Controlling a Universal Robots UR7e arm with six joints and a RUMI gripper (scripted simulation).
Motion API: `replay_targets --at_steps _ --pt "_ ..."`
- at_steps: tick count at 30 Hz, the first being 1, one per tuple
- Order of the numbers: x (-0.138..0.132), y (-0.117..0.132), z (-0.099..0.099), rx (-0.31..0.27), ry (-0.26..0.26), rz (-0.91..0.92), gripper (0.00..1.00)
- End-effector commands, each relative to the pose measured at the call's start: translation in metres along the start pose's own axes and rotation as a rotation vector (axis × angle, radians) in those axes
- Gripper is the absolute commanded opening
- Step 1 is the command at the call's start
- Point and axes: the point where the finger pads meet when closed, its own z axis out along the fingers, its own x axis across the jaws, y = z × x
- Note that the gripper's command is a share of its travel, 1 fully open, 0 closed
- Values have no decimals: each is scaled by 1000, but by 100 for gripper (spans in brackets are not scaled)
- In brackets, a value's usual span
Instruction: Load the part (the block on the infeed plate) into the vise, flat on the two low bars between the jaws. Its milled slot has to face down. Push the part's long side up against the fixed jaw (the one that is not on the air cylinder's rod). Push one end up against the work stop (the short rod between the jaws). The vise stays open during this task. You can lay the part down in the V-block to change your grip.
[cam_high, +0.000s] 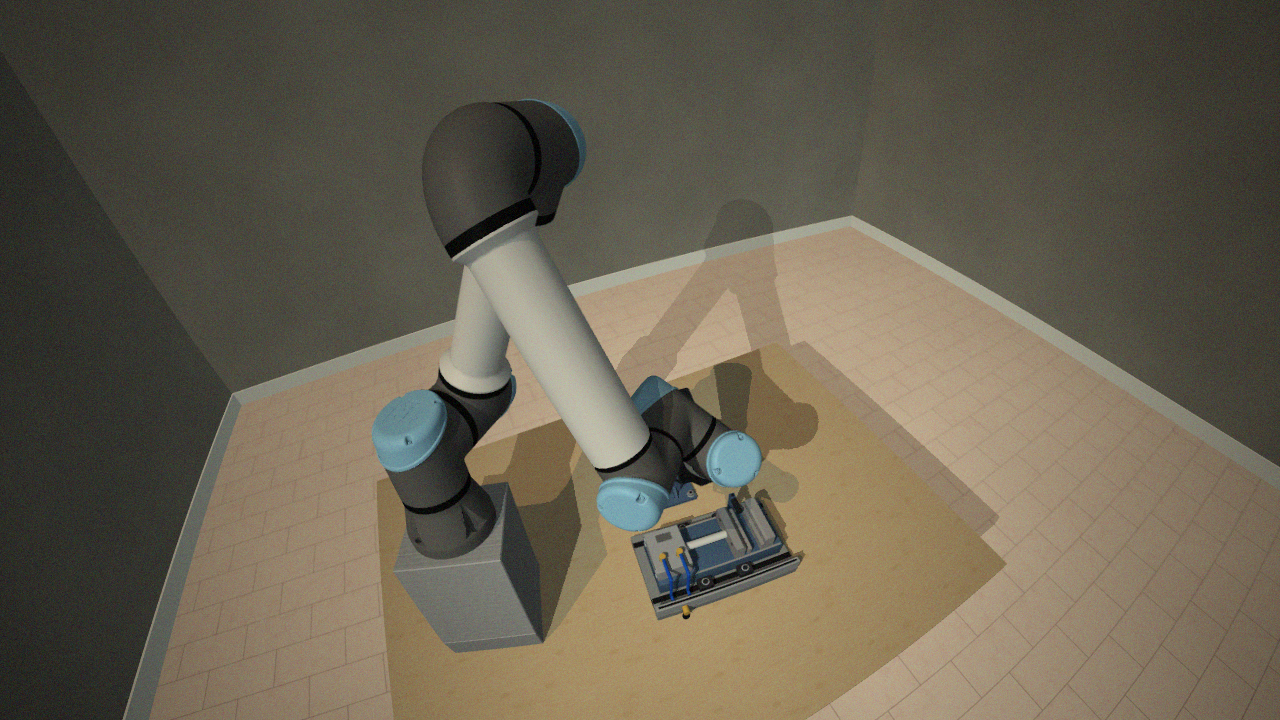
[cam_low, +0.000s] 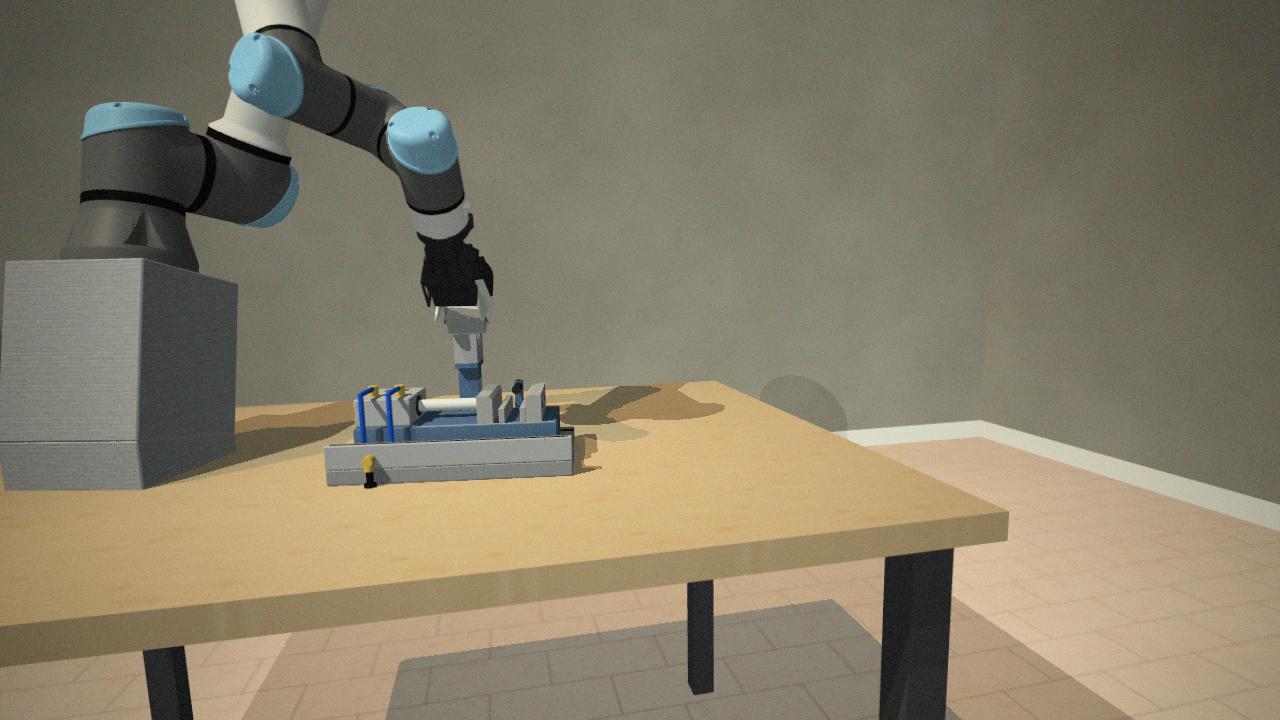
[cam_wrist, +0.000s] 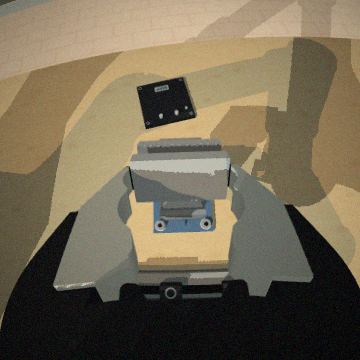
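My gripper (cam_wrist: 180, 166) (cam_low: 463, 315) is shut on the part, its jaws on the two ends. The part (cam_wrist: 180, 182) (cam_low: 465, 324) is a grey block lying across between the fingers, level or nearly so. It is just over the V-block (cam_low: 467, 347), a grey block on a blue stand (cam_low: 469, 380) (cam_wrist: 184, 230). I cannot tell whether part and V-block touch, and the slot's facing does not show. The vise is open, with a fixed jaw (cam_high: 760, 522) (cam_low: 535, 402), a moving jaw (cam_high: 732, 530) (cam_low: 487, 404) on the cylinder's white rod (cam_high: 707, 539) and a dark work stop (cam_low: 517, 391) between them.
A black plate (cam_wrist: 166, 102) with corner screws lies beyond the V-block. Blue air hoses (cam_low: 360, 416) rise at the vise's cylinder end. The vise base (cam_low: 447, 456) stands in front of the V-block stand in the exterior view. The arm's grey pedestal (cam_low: 71, 376) (cam_high: 469, 591) is at the left.
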Motion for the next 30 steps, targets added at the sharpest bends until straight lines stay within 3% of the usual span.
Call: replay_targets --at_steps 1,15,30 --pt "3 0 -3 -3 5 -4 0" --pt "0 -1 0 -14 0 -3 0" --pt "-1 -1 1 -66 0 -3 0"
